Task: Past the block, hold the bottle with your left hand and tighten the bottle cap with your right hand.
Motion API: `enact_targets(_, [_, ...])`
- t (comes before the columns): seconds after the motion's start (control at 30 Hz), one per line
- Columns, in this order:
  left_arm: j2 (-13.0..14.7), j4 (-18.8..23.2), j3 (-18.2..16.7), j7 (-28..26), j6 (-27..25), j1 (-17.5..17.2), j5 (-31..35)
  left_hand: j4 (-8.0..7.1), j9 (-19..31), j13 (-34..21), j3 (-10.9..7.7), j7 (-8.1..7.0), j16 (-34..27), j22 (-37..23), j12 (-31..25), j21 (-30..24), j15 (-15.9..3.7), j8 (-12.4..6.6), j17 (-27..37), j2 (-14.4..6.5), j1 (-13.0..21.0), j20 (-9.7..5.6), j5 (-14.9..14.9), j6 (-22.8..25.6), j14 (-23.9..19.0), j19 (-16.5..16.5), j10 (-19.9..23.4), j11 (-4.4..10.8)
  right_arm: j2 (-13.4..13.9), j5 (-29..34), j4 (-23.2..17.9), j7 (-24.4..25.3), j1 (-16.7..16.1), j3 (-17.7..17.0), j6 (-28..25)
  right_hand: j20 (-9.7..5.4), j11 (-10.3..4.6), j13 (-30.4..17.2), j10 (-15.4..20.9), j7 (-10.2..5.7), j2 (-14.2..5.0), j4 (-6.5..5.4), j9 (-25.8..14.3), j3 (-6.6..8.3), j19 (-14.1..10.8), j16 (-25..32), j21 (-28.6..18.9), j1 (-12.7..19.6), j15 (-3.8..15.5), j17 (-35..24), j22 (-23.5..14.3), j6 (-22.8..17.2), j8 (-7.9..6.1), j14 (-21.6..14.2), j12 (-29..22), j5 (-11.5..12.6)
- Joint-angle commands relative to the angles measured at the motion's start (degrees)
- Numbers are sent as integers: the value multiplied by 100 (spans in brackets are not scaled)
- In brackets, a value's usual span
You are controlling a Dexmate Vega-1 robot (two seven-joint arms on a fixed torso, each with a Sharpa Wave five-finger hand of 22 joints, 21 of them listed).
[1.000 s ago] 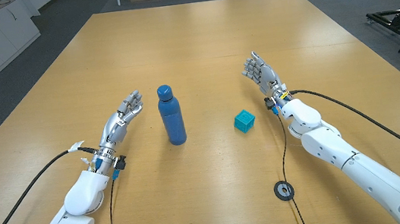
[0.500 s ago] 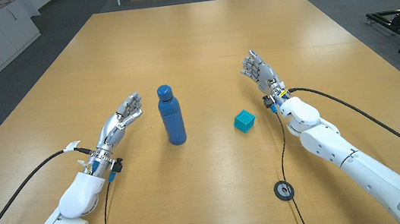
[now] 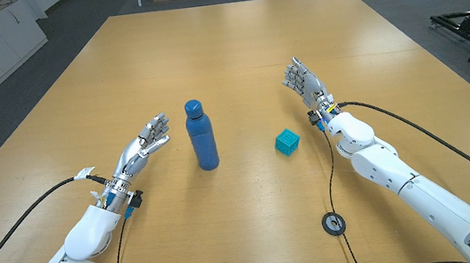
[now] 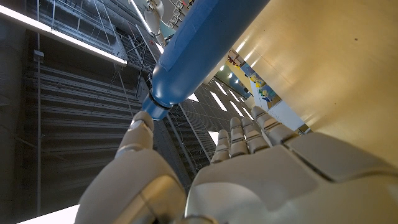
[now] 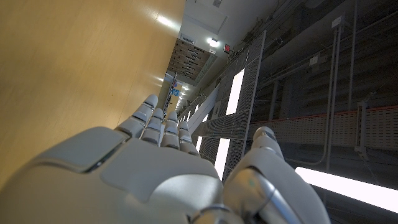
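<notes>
On the wooden table (image 3: 234,51), a blue metal bottle (image 3: 201,136) is standing upright, its cap (image 3: 193,109) sitting on top, a little left of the table's middle in the head view. A small teal block (image 3: 287,141) is lying to the bottle's right, well apart from it and nearer the robot's right arm.

Just left of the bottle, the left hand (image 3: 145,138) is reaching toward it with fingers extended and slightly spread, gripping nothing; a gap is showing between its fingertips and the bottle's side. From the left wrist view, that hand (image 4: 249,168) is pointing its fingers (image 4: 239,135) along the table toward the bottle (image 4: 199,46), whose capped end is showing just past the thumb, with no contact visible.

Beyond the block on the far right side, the right hand (image 3: 302,81) is standing with fingers extended and apart, holding nothing, well away from both the bottle and the block. From the right wrist view, this hand (image 5: 155,168) is showing straight fingers (image 5: 163,127) side by side, thumb set apart, and bare table (image 5: 68,62) beside it.

A small black ring (image 3: 333,223) is lying on the table near the front edge, with a black cable (image 3: 334,173) running from the right wrist to it.
</notes>
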State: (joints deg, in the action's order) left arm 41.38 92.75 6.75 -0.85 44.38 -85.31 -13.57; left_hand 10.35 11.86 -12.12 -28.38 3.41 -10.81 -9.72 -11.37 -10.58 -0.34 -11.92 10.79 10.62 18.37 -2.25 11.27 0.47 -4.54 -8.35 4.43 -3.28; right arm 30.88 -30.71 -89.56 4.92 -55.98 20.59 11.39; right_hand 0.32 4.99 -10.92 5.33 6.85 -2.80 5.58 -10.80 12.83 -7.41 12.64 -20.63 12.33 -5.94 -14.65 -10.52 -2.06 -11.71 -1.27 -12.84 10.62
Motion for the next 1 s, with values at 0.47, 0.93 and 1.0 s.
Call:
enact_targets(0.47, [-39, -283, 114, -152, 208, 18, 499, -3, 13, -14, 93, -41, -57, -34, -62, -54, -101, -90, 19, 47, 53, 8, 42, 167, -80, -90, 92, 81, -47, 81, -15, 2, 214, 105, -211, 39, 25, -14, 52, 180, -41, 46, -10, -3, -3, 12, 21, 42, -13, 5, -24, -48, 1, -46, 4, 29])
enact_targets(0.93, [77, -364, 320, -8, 174, 165, 649, -2, 15, -13, 136, -77, -79, -35, -80, -65, -100, -115, 18, 38, 93, -34, 57, 207, -133, -127, 133, 64, -78, 126, -43, 3, 276, 167, -306, 40, 23, -14, 51, 179, -46, 52, -11, -5, -6, 9, 36, 49, -23, 6, -24, -54, 4, -41, 7, 29])
enact_targets(1.0, [92, -357, 349, 16, 129, 182, 635, 0, 15, -13, 141, -64, -83, -35, -90, -67, -77, -128, 17, 33, 106, -27, 57, 233, -146, -137, 157, 39, -76, 145, -48, 12, 274, 171, -305, 38, 22, -14, 52, 181, -46, 52, -11, -6, -5, 8, 38, 50, -14, 6, -25, -55, 4, -41, 7, 29])
